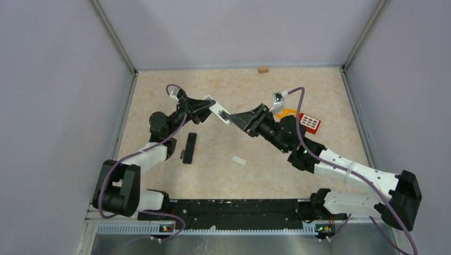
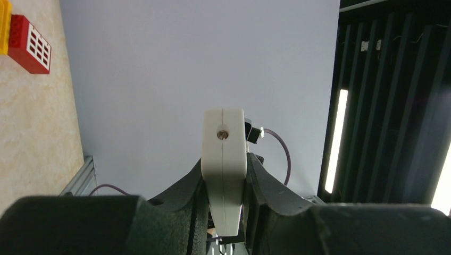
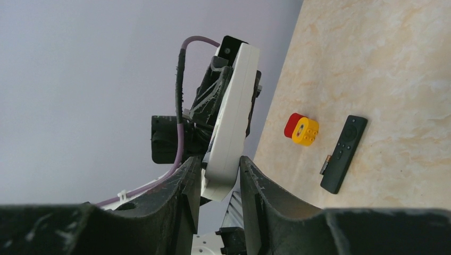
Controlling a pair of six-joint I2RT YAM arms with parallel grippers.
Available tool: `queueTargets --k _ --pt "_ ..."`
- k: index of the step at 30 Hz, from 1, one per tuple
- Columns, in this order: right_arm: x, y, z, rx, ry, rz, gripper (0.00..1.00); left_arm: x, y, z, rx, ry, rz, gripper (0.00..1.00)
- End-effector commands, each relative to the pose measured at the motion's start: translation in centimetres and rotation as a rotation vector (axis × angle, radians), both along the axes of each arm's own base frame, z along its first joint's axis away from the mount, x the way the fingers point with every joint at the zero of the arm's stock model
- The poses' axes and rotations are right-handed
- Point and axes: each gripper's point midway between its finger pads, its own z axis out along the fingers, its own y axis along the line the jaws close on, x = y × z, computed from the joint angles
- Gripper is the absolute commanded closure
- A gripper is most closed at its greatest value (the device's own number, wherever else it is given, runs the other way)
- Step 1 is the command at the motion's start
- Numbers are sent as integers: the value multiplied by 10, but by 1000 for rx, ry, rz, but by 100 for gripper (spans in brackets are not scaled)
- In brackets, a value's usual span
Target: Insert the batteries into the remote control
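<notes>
The table (image 1: 298, 90) is beige with a marble pattern, and pale lilac walls close it on three sides. Above its far middle I hold the white remote (image 1: 219, 112) in the air, between my two arms.

The left gripper (image 2: 225, 162) is clamped on one end of the white remote, with the jaws pressing on its two flat faces. The right gripper (image 3: 219, 159) has its jaws on both sides of the other end, very near to it. I cannot tell if they already press it or only stand beside it.

A black remote (image 1: 189, 147) lies flat on the table near the left arm, well apart from the white one. A small dark piece (image 1: 182, 155) touches its long side, but it is too small for me to say what it is. A little white cover (image 1: 239, 160) lies alone nearer to the arm bases. A red block (image 1: 309, 122) sits behind the right arm.

I do not find the batteries with certainty in any view, and no gripper carries one.

My judgement is that I am at the step of preparing the remote, taking it with two grippers, and the loading itself is not yet begun. The next move needs a firm hold from the right side. The compartment must then face up, and one gripper must become free to fetch a battery. I must first find the batteries. A small round cell may roll or slip, so the pick needs care.
</notes>
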Motion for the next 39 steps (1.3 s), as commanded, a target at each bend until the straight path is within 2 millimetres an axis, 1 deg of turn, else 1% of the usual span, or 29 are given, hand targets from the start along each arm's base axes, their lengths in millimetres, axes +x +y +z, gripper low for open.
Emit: queueTargets --k 1,8,12,15,17,21,22,23,24,25,26,28,30,32,36,38,39 --pt "4 2 10 37 -10 -3 68 -25 -2 49 -2 -259 -2 100" --pt "13 -4 -9 -22 50 -44 73 -39 -2 75 11 -395 -5 100" --pt "18 -9 -23 -93 93 -79 75 -44 -2 81 26 -450 -2 100" --pt "22 -13 -34 -165 110 -101 75 -47 -3 84 42 -495 6 100" --pt "23 -14 -38 -200 95 -104 69 -47 -3 85 58 -518 11 100" --pt "27 -18 -42 -238 67 -90 65 -44 -6 80 110 -546 17 100" --pt "29 -20 -43 -242 65 -90 60 -41 -7 77 131 -547 19 100" --pt "30 -23 -42 -240 57 -94 53 -39 -7 74 154 -549 26 100" --pt "30 -25 -38 -229 40 -87 43 -37 -8 69 180 -548 29 100" --pt "29 -26 -29 -201 5 -79 30 -34 -9 65 206 -555 39 100" --pt "27 -28 -23 -183 -31 -75 23 -31 -9 60 243 -571 52 100" --pt "23 -32 -8 -131 -97 -63 14 -25 -9 49 309 -557 62 100" --pt "20 -35 2 -94 -145 -38 12 -21 -8 42 364 -559 76 100" --pt "19 -37 5 -94 -169 -23 11 -19 -7 37 405 -561 89 100" --pt "18 -37 3 -137 -210 -7 11 -16 -6 28 451 -564 99 100" --pt "19 -38 -1 -172 -217 -7 14 -14 -5 23 468 -556 105 100" --pt "21 -40 -6 -208 -212 -13 15 -13 -4 20 479 -551 110 100"
